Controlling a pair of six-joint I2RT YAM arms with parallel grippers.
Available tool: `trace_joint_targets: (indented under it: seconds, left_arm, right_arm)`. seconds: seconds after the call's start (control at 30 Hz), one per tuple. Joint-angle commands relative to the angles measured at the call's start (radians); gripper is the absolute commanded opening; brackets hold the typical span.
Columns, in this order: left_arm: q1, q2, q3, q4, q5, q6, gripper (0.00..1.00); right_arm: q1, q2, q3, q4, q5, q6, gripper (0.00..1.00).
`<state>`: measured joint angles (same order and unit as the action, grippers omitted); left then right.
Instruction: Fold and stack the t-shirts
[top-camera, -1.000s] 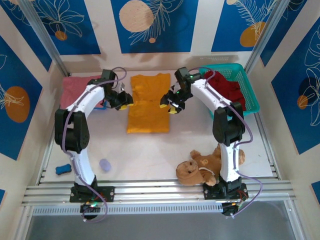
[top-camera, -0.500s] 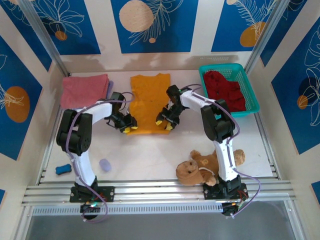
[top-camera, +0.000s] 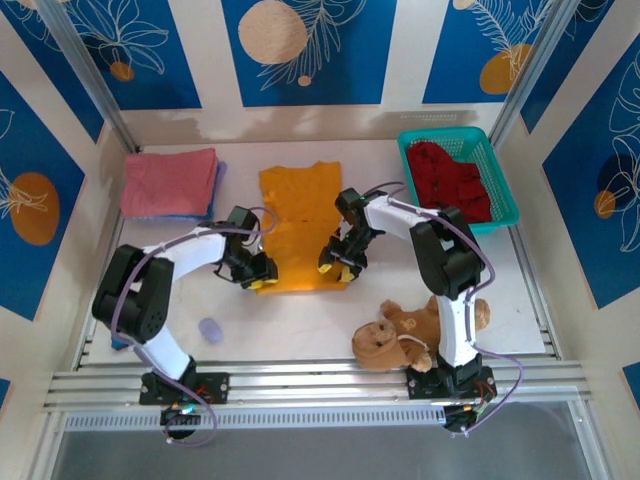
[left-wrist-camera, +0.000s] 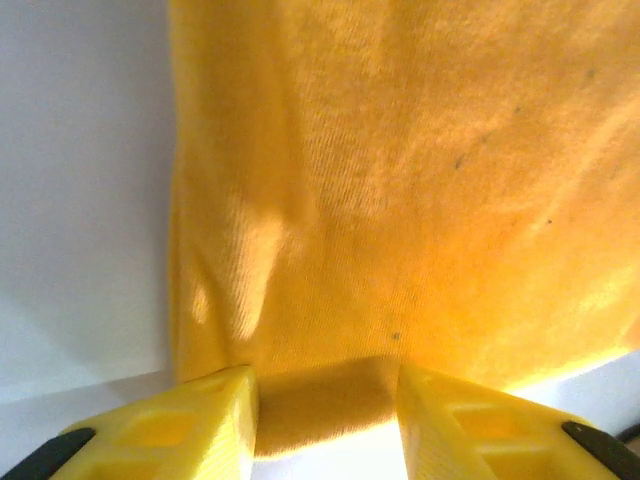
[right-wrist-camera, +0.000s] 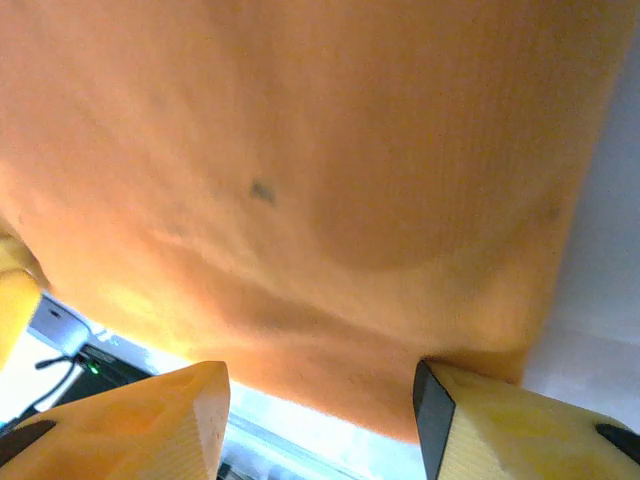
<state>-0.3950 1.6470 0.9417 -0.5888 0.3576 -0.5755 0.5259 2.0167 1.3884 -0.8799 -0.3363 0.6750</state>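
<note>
The mustard-orange t-shirt lies flat in a long strip at the table's middle. My left gripper is at its near left corner and my right gripper at its near right corner. In the left wrist view the orange cloth fills most of the frame, and my left gripper is open with the hem lying between the parted fingers. My right gripper is open too, with the cloth edge just beyond it. A folded salmon-pink t-shirt rests on a blue one. A dark red t-shirt sits in the basket.
The teal mesh basket stands at the back right. A brown teddy bear lies by the right arm's base. A small lilac object sits near the left arm's base. Bare table lies between the shirt's near hem and the front rail.
Both grippers have come down the shirt's sides from its far half to its near corners. The orange shirt has shifted a little toward the front.
</note>
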Motion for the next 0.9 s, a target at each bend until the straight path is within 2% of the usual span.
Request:
trace_joint_targets:
  seconds: [0.0, 0.23, 0.47, 0.6, 0.7, 0.87]
  left_arm:
    - [-0.006, -0.081, -0.006, -0.067, -0.027, -0.024, 0.41]
    - [-0.004, -0.184, -0.061, -0.101, -0.037, -0.020, 0.41]
    - [-0.005, -0.160, -0.156, 0.022, -0.002, -0.065, 0.40]
    - [-0.005, -0.108, -0.150, 0.057, 0.005, -0.059, 0.38]
    - [-0.005, -0.085, -0.149, 0.079, 0.006, -0.062, 0.37]
    - [-0.004, -0.063, -0.142, 0.094, -0.004, -0.062, 0.35]
  right_arm:
    - [0.009, -0.096, -0.032, -0.024, 0.012, 0.007, 0.53]
    - [0.003, -0.159, -0.111, -0.045, 0.075, 0.027, 0.53]
    - [-0.006, -0.144, -0.184, 0.037, 0.084, 0.052, 0.52]
    - [-0.029, -0.131, -0.226, 0.113, 0.056, 0.049, 0.46]
    - [-0.037, -0.126, -0.223, 0.124, 0.051, 0.043, 0.40]
    - [-0.037, -0.106, -0.215, 0.137, 0.024, 0.038, 0.35]
